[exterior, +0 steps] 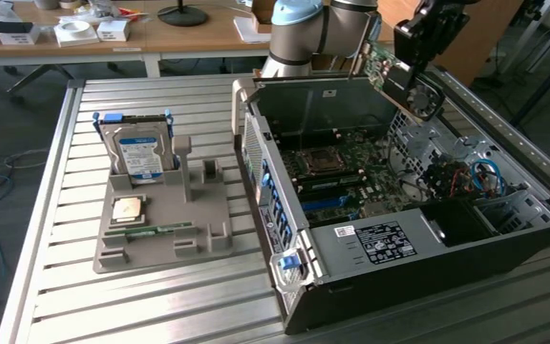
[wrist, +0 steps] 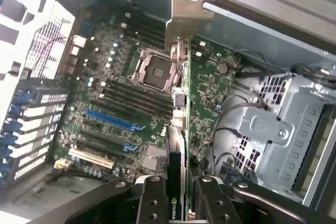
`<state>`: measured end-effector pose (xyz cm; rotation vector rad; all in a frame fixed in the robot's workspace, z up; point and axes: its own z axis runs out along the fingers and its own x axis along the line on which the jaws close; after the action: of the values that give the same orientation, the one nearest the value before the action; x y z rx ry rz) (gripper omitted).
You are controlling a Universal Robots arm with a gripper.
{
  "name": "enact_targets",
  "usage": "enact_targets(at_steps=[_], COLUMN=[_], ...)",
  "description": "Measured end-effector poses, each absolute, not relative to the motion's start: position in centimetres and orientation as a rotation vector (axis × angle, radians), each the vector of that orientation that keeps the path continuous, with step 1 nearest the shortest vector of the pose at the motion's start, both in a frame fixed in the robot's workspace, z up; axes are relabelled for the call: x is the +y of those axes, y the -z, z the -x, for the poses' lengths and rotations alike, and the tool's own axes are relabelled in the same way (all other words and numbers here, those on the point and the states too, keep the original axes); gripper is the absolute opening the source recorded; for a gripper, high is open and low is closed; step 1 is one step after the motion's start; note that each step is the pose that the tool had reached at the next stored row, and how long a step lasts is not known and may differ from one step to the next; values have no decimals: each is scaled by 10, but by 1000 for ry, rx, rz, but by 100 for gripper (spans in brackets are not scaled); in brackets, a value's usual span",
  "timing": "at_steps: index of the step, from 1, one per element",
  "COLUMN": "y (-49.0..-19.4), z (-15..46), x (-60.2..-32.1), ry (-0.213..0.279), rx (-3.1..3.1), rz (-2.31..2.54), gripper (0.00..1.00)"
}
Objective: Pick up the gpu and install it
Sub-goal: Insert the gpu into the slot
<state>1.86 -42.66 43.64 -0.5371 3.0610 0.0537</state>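
The arm (exterior: 299, 29) stands upright, its pale-blue joint bending toward the exterior view's right. The black gripper (exterior: 417, 54) hangs tilted downward from the wrist, its fingers (wrist: 153, 203) clamped on both faces of the gpu (wrist: 182, 129), held edge-on.

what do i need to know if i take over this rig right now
Gripper: shut on the gpu, gripping it near its middle.
Gpu: in the air over the open computer case, above the motherboard, touching no slot.
Hard drive: stands in the grey holder beside the case.
Done: gpu picked up and brought over the case.
Left: gpu not yet seated; the blue slot is bare.
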Motion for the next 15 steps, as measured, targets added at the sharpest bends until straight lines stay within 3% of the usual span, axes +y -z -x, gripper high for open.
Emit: enact_targets(at_steps=[15], y=[-436], z=[-19], x=[-427], ry=[-57], rx=[2989], rz=[867], gripper=[26])
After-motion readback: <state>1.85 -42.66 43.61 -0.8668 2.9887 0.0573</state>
